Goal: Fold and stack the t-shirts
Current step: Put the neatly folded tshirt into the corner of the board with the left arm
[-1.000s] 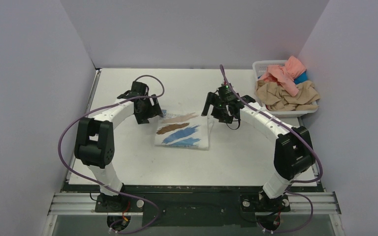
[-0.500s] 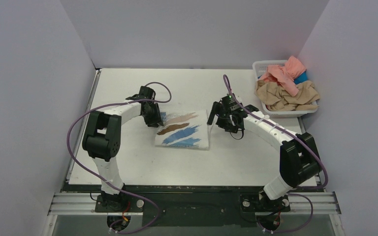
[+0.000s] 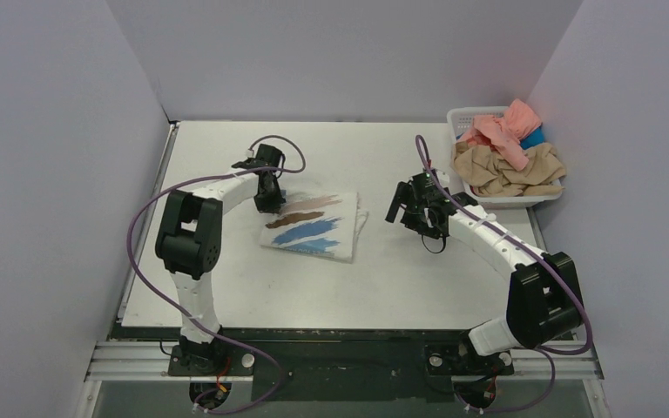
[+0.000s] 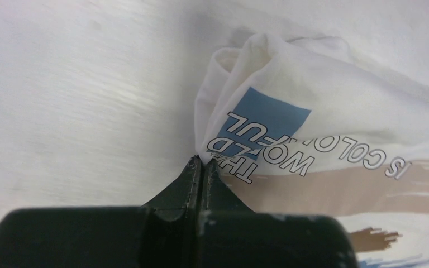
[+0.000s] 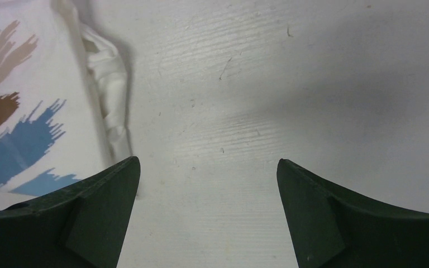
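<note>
A folded white t-shirt [image 3: 309, 231] with blue and brown brush strokes lies at the middle of the table [image 3: 383, 279]. My left gripper [image 3: 267, 202] is at its far left corner. In the left wrist view the gripper [image 4: 201, 163] is shut, its tips pinching the edge of the white t-shirt [image 4: 324, 123] beside the printed letters. My right gripper [image 3: 398, 212] hangs open to the right of the shirt. In the right wrist view the gripper [image 5: 208, 161] has only bare table between its fingers, with the t-shirt [image 5: 28, 111] at the left. Salmon-pink [image 3: 505, 129], tan [image 3: 505, 170] and blue [image 3: 533, 138] t-shirts are heaped in the basket.
The white lattice basket [image 3: 466, 113] stands at the back right corner, close to the right wall. Grey walls enclose the table on the left, back and right. Purple cables loop over both arms.
My left gripper moved onto the shirt's far left corner and shut on it; the shirt shifted left and turned slightly. My right arm drew away to the right, still open.
</note>
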You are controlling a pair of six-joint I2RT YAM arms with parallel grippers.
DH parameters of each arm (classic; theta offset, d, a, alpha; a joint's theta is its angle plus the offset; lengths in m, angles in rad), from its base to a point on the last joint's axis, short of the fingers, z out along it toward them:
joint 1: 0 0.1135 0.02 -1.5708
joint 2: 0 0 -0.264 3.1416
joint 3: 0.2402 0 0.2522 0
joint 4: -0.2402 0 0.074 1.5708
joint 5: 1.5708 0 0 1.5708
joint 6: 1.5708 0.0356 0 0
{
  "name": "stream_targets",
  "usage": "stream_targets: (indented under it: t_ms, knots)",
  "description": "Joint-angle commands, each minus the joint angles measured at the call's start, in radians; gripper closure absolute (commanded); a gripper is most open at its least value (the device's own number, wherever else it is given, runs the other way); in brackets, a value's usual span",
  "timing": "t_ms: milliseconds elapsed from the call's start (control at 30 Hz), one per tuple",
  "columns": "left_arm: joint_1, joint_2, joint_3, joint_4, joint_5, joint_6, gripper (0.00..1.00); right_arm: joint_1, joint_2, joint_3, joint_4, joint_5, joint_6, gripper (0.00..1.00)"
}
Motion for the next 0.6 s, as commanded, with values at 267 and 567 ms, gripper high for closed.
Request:
stream_targets:
  t_ms: [267, 567]
  knots:
    - [0.25, 0.255, 0.513, -0.166, -0.403, 0.1, 1.0, -0.032, -0.071, 0.01, -0.077, 0.107, -0.131, 0.13]
    - [0.423, 0.568, 1.055, -0.264, -0.388, 0.226, 1.0, -0.054, -0.156, -0.012, -0.122, 0.183, -0.157, 0.13]
